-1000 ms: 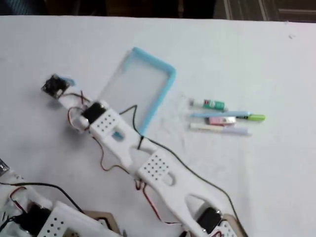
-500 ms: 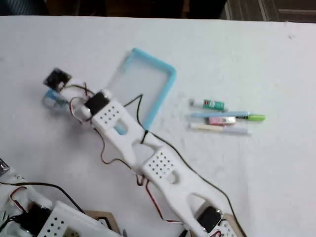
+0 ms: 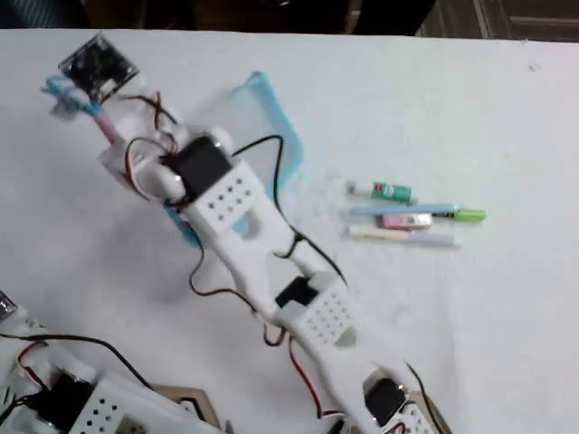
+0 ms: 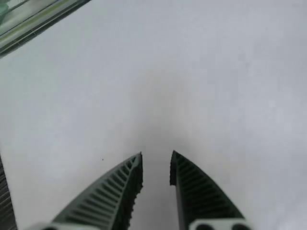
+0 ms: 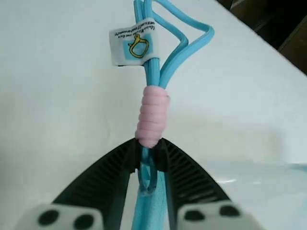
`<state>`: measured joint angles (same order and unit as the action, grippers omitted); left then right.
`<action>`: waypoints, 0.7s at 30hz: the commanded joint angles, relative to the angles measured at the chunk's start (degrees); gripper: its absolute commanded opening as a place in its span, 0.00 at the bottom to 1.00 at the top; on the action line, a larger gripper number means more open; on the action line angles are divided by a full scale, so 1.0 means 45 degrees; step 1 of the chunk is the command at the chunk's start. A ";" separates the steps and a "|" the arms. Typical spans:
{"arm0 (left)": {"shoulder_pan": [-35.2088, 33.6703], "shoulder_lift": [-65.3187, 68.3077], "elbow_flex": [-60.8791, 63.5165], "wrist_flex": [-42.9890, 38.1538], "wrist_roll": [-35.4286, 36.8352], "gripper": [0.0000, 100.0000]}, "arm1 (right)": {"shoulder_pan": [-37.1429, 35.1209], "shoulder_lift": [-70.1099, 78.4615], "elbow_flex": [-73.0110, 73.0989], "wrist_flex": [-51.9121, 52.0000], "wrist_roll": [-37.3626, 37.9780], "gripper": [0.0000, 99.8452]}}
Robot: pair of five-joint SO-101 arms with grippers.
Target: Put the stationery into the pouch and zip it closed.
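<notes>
A clear pouch with a blue rim (image 3: 282, 136) lies at the table's middle left, its far left end lifted. My right gripper (image 3: 116, 143) is at the far left, shut on the pouch's zipper pull (image 5: 152, 115), a pink bead on a blue cord loop with a small tag (image 5: 134, 42). The pouch's clear wall (image 5: 259, 191) trails behind the fingers. The stationery lies in a row to the right: a small green-labelled tube (image 3: 384, 191), a blue pen with a green cap (image 3: 416, 212), a pink eraser (image 3: 405, 221) and a pale pen (image 3: 403, 237). My left gripper (image 4: 156, 165) hangs narrowly open over bare table.
The right arm (image 3: 271, 262) stretches from the front edge diagonally across the table's middle to the far left. The other arm's base (image 3: 63, 398) sits at the front left corner. The white table (image 3: 470, 108) has free room on the right and at the back.
The right arm swung toward the far left corner with the zipper pull in its gripper. The pouch was dragged and lifted from lying flat. The stationery has not moved.
</notes>
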<state>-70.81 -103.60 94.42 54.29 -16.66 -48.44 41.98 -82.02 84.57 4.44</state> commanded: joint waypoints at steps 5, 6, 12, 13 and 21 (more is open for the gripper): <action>0.1827 -0.0088 -0.3321 0.1465 0.0000 0.12 | -0.0010 -0.3546 0.0020 0.0244 -0.0449 0.02; 0.2354 -0.0068 -0.3946 0.1934 0.0039 0.12 | -0.0010 -0.3858 0.0039 0.0361 -0.0449 0.02; 0.5050 0.0615 -0.7111 0.3009 0.0078 0.12 | 0.0440 -0.4952 0.0059 0.1475 -0.0430 0.02; 0.5304 0.1143 -0.7658 0.3028 0.0098 0.12 | 0.0596 -0.4991 0.0059 0.1709 -0.0391 0.02; 0.5890 0.8352 -1.3753 0.4786 0.2755 0.12 | 0.2081 -0.4991 0.0078 0.3702 -0.0449 0.02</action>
<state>-45.05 -78.46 45.36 71.43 -8.57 -41.49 22.46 -81.58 99.25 2.95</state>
